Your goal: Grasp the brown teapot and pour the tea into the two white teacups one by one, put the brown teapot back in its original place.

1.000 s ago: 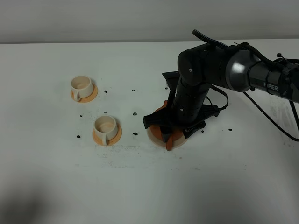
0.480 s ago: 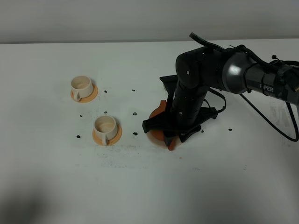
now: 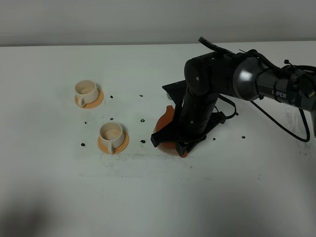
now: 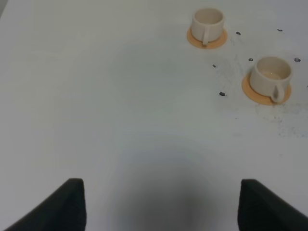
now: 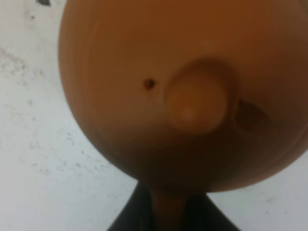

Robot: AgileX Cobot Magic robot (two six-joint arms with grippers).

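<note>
Now we see the right hand (image 5: pixel 169 216) closed tight on the brown teapot (image 5: pixel 144 130). Its clay is smooth and round.

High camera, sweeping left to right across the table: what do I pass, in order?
Back teacup → front teacup → brown teapot. The right arm overlaps the teapot, so it is left out of the order.

Mostly hidden behind the right arm (image 3: pixel 200 106) from up high: brown teapot (image 3: pixel 163 120). Up close, blurry and cut off by the edges. Showing only two tips of the left gripper (image 4: pixel 161 202). Too small to tell: black specks (image 3: pixel 142 141).
</note>
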